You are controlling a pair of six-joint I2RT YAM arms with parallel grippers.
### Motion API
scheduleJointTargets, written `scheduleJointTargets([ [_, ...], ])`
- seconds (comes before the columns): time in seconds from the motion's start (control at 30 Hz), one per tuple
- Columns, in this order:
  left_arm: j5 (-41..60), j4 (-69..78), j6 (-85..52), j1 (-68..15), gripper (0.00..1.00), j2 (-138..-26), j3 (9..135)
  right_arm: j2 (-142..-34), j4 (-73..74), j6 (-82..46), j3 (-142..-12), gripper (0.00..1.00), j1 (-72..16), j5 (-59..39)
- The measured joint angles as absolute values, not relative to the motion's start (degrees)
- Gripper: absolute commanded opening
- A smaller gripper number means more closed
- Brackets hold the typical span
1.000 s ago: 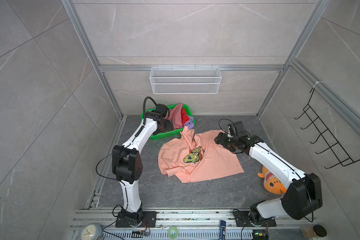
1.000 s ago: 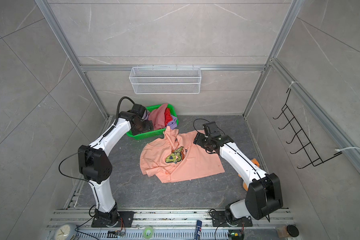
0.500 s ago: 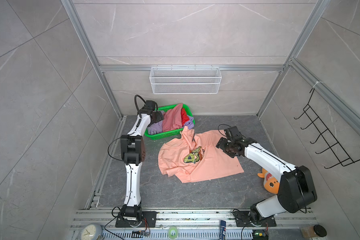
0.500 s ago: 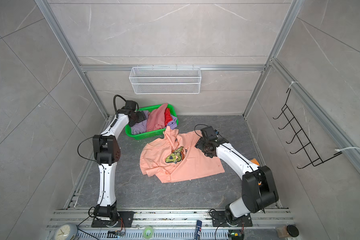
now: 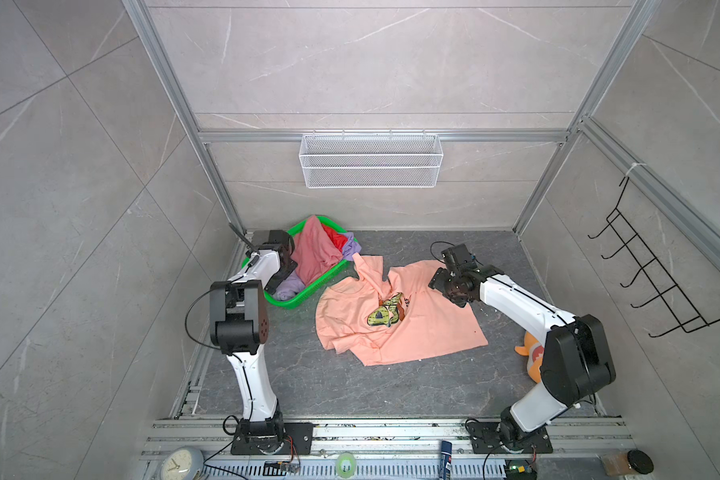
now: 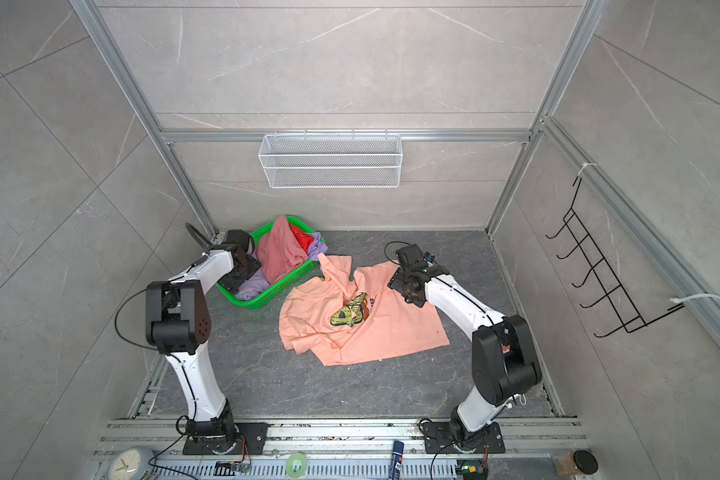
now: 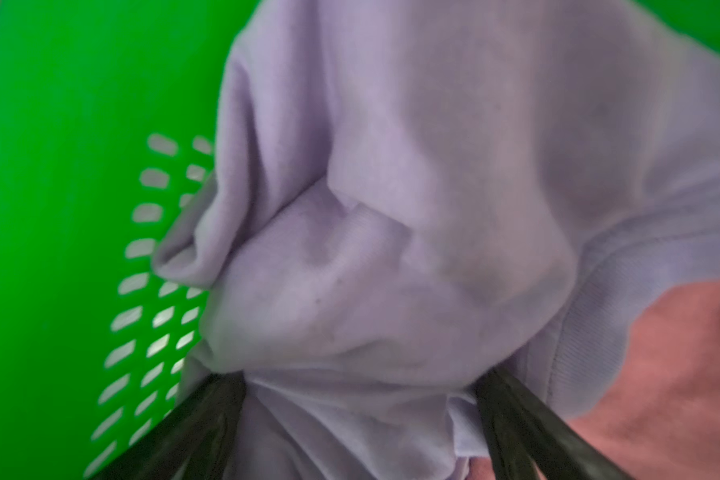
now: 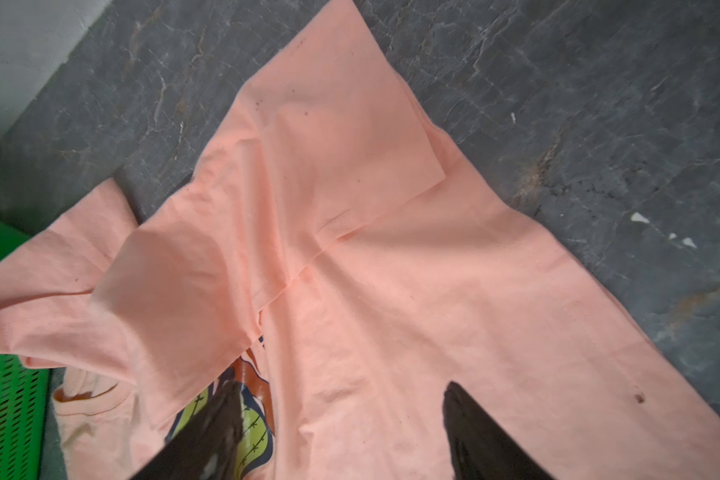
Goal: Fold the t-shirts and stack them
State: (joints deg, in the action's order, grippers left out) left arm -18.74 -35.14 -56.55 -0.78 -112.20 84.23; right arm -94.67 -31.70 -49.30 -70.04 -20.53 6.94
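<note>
Grey slate surface, tiled walls. The peach shirt [image 5: 404,328] lies spread mid-surface, unfolded, its far sleeve rumpled against the green basket [image 5: 304,302] in the far-left corner. The right gripper [image 8: 341,388] hangs over the shirt's far-right hem end, jaws parted and empty. The left gripper [image 7: 356,380] sits in the basket, jaws wide astride the lavender shirt [image 7: 391,187], not pinching. Moving the basket aside seems the step in hand, and next comes a pinch on that sleeve. Bare room lies toward the near edge. A plush toy [image 5: 531,357] crowds the right edge.
</note>
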Motion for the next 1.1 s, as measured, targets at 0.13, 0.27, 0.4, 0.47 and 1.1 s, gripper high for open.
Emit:
scheduleJointTargets([
  [0.13,-18.9,-34.0,-57.3,-2.5,0.91,-103.7,76.6,-95.5,-31.8,-47.7,-70.0,0.77,-20.2,6.1],
  [0.27,-14.2,-31.4,-50.4,-7.9,0.91,-100.3,79.4,-95.5,-31.7,-46.5,-70.0,0.78,-19.5,5.7],
  [0.4,-8.3,-32.2,-41.7,-15.5,0.91,-101.8,89.4,-95.4,-31.0,-46.5,-68.9,0.78,-18.5,5.2],
  [0.47,-5.6,-33.1,-39.0,-19.1,0.91,-102.7,93.2,-95.1,-30.9,-46.5,-67.5,0.78,-17.9,4.9],
  [1.1,4.7,-36.8,-40.5,-20.9,0.91,-122.5,101.6,-93.4,-28.9,-50.5,-58.3,0.78,-15.2,4.7],
])
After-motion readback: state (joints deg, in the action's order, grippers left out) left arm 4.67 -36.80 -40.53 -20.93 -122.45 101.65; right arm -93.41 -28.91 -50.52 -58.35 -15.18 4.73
